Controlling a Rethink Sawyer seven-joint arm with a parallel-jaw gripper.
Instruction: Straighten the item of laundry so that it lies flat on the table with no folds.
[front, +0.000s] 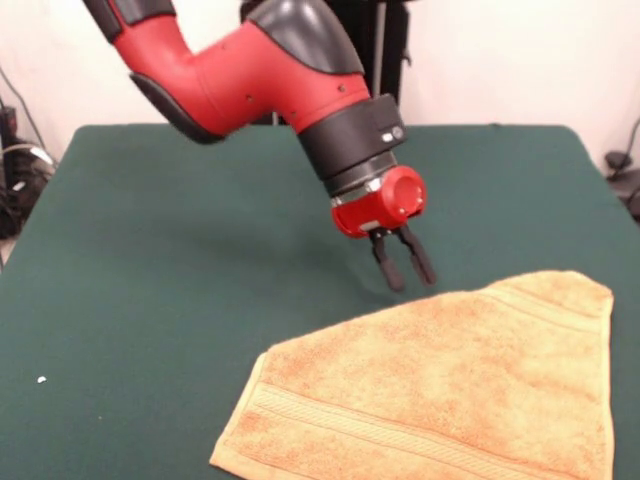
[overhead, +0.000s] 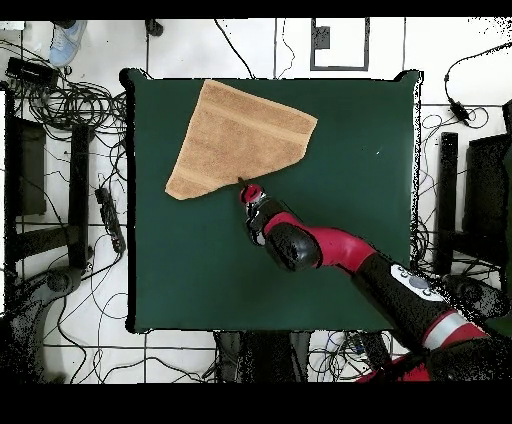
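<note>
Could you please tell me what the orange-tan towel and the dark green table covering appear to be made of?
The orange-tan towel looks like terry cloth: a fuzzy, looped nap with flat woven ribbed bands near its edges, matte finish. The dark green table covering appears to be a smooth, felt-like fabric, matte and without visible weave; its exact fibre cannot be told. The black two-fingered gripper hovers beside the towel's folded edge.

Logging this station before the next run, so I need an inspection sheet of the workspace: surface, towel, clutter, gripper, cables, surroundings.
Surface: table under dark green cloth, smooth.
Job's things: orange-tan towel near one table corner, not square in outline; one side runs as a slanted fold line, so part appears doubled over.
Clutter: one small white speck on the cloth.
Gripper: gripper almost fully open, empty, hovering just beyond the slanted edge.
Cables: many loose cables on the floor beside the table.
Surroundings: tiled floor, dark racks at the sides, a shoe at one corner.
</note>
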